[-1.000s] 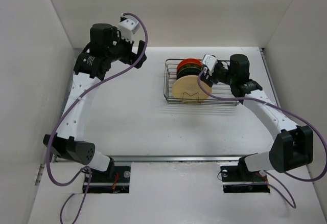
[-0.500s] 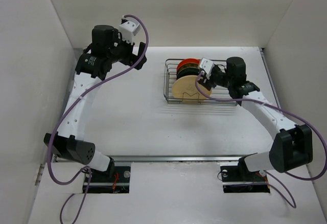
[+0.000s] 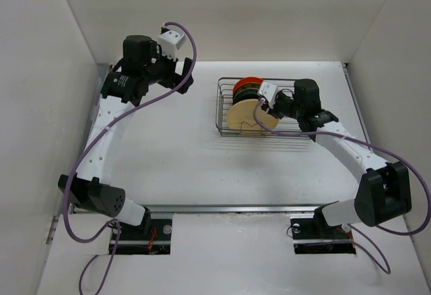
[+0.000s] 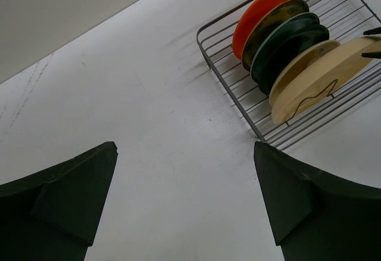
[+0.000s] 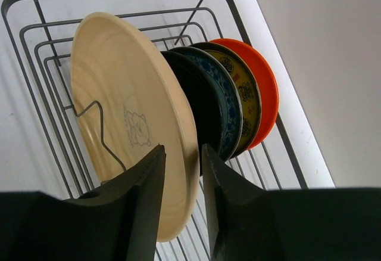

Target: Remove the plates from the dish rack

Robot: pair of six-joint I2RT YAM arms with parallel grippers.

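The dish rack (image 3: 296, 132) of dark wire stands at the back right of the table. The plates stand on edge in it: a large peach plate (image 3: 244, 116) (image 5: 119, 94) in front, then dark teal patterned ones (image 5: 225, 103), a yellow patterned one (image 5: 249, 94) and an orange-red one (image 5: 265, 82). My right gripper (image 3: 261, 106) (image 5: 183, 149) has its fingers on either side of the peach plate's right rim, still closing on it. My left gripper (image 3: 183, 73) (image 4: 184, 154) hangs open and empty, high over the bare table left of the rack (image 4: 280, 133).
White walls close in the table on the left, back and right. The rack's right half (image 3: 300, 123) holds no plates. A purple cable (image 3: 192, 52) loops off the left wrist.
My right gripper has moved down onto the peach plate's rim and its jaws have narrowed around it. The left arm has barely shifted.
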